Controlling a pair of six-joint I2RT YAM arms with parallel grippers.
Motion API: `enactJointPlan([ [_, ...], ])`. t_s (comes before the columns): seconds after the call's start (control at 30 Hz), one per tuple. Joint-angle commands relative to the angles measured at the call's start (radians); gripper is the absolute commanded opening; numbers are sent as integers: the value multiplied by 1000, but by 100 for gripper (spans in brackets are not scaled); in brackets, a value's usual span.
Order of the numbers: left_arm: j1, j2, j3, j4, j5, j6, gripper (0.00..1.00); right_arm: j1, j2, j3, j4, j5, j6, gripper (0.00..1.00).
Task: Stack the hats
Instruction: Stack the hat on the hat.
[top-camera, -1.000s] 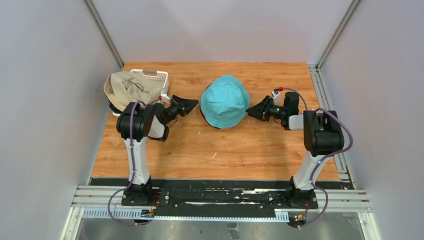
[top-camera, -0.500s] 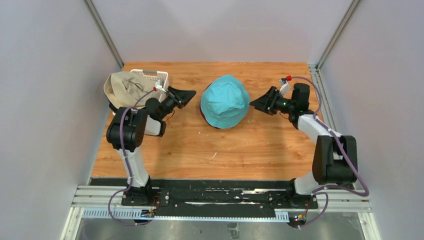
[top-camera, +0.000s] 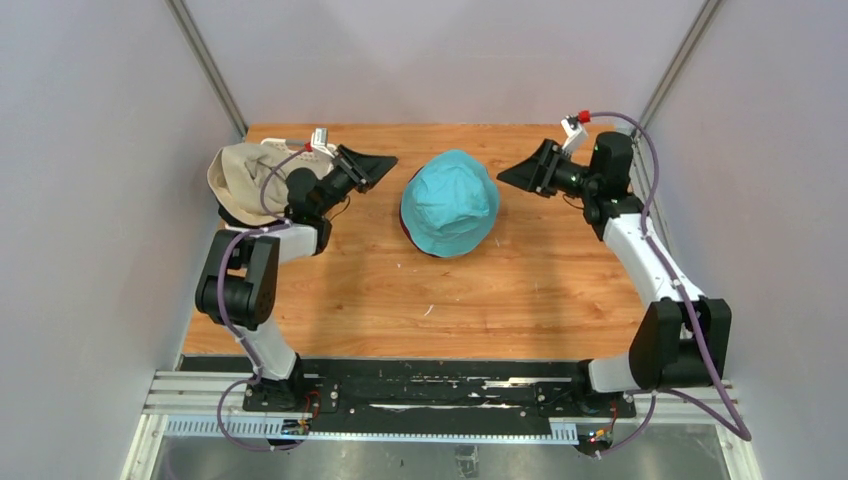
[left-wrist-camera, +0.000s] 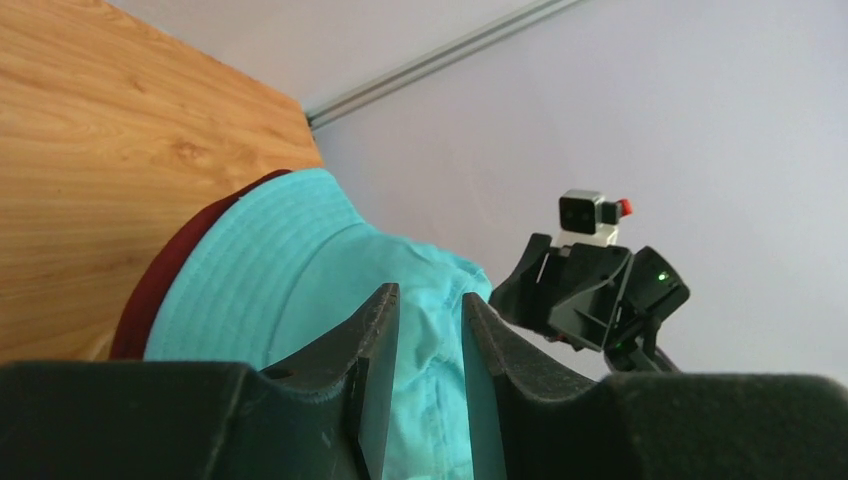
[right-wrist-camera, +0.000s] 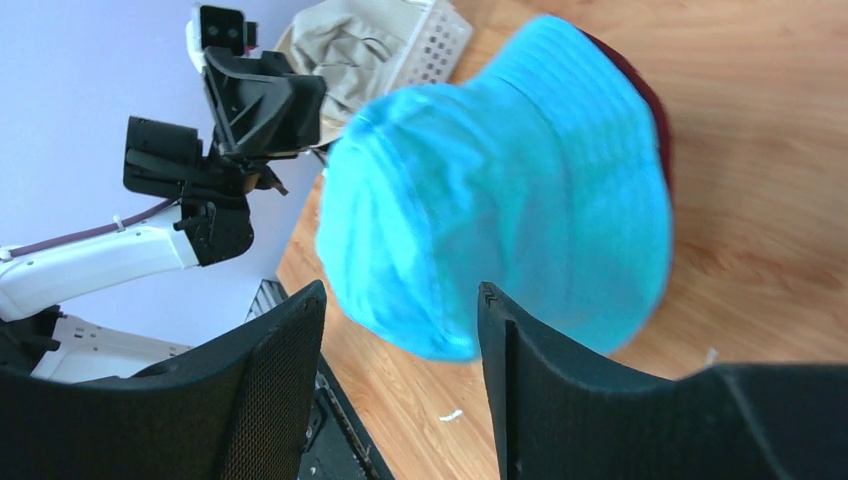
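teal hat (top-camera: 449, 203) over maroon hat (left-wrist-camera: 148, 290), brim clearest from wrists, left pincer (left-wrist-camera: 428, 300) narrow, right pincer (right-wrist-camera: 400, 295) wide, both empty

The teal hat (top-camera: 449, 203) is soft, matt cloth, and the beige hat (top-camera: 240, 172) is crumpled cloth. The table (top-camera: 450, 300) is smooth, grained wood; the basket (right-wrist-camera: 440, 40) is white plastic lattice.

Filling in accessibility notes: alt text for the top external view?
A teal hat sits in the middle of a wooden table, flanked by the left gripper and right gripper, both open, empty and pointing at it. A crumpled beige hat lies at the back left corner.
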Motion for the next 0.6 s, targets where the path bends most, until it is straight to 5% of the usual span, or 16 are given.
enactJointPlan([
  [0.0, -30, -99, 63, -235, -3, 158, 34, 87, 58, 99, 3, 11, 2, 57],
  [0.23, -49, -224, 94, -488, -44, 331, 36, 165, 159, 200, 53, 1, 41, 54],
  [0.57, -50, -296, 44, -527, -59, 365, 36, 239, 233, 277, 92, -13, 71, 54],
])
